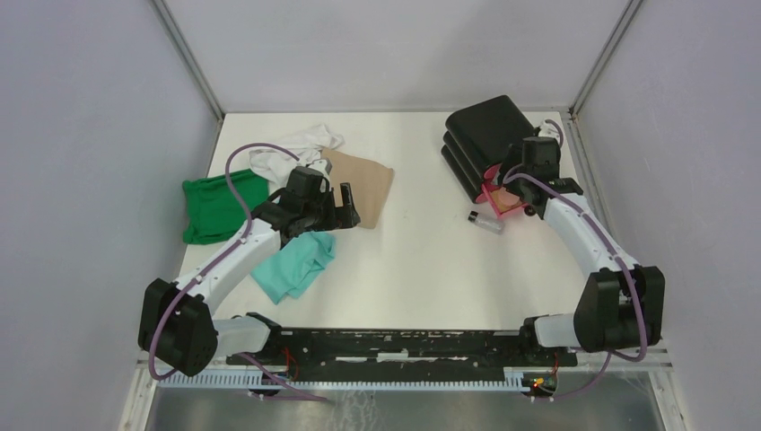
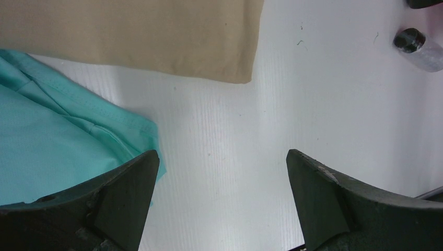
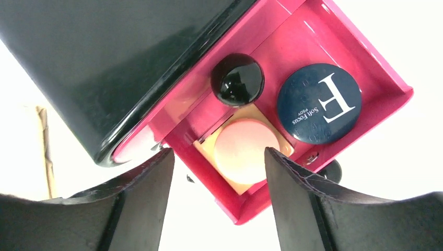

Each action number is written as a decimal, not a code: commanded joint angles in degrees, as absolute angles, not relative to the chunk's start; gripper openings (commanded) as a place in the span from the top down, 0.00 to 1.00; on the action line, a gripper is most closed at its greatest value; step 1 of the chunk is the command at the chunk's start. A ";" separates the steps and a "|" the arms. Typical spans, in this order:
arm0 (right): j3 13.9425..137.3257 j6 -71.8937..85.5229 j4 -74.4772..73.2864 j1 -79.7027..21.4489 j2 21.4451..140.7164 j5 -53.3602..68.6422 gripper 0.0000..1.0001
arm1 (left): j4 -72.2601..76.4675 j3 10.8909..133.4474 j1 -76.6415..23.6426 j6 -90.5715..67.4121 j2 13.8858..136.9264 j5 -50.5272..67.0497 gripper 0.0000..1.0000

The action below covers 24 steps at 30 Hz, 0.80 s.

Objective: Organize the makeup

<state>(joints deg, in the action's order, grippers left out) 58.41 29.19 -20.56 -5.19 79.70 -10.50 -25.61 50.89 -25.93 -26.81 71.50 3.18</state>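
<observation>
A green cloth (image 1: 215,208) lies at the far left of the surface (image 1: 413,269), with a white cloth (image 1: 287,153) behind it and a teal cloth (image 1: 294,263) nearer the arms. The left jaws stand apart and hold nothing, above bare surface between the teal cloth and a tan cloth (image 1: 363,184).

Further right, a clear vial (image 1: 485,222) with a black cap lies on its side, just beside an open pink drawer (image 1: 502,197) of the black box (image 1: 485,144). The right wrist view shows a small black jar (image 3: 237,79), a dark round compact (image 3: 319,103) marked F, and a salmon-pink puff (image 3: 245,150) resting on a tan square pad (image 3: 254,111) inside that drawer. The right jaws hang over the drawer's front edge, apart and empty.
</observation>
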 commanded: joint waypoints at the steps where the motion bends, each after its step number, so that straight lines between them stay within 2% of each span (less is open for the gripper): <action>1: 56.62 29.90 -19.51 -5.27 74.80 -8.03 0.35 | -23.47 50.86 -25.63 -25.09 70.93 3.93 0.01; 6: 54.55 28.83 -20.86 -5.25 74.89 -10.17 0.61 | -23.29 50.76 -25.65 -25.13 70.40 4.17 0.01; 8: 54.43 28.74 -21.20 -5.25 74.97 -10.22 0.67 | -23.52 50.64 -25.63 -24.97 69.88 4.01 0.01; 24: 53.60 28.15 -22.61 -5.27 77.36 -11.24 0.69 | -23.15 49.87 -25.62 -25.60 69.33 3.82 0.01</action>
<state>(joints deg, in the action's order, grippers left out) 53.12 28.97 -23.03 -5.21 75.99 -9.74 -25.32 50.15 -25.93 -26.83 70.22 3.31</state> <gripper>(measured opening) 0.316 0.994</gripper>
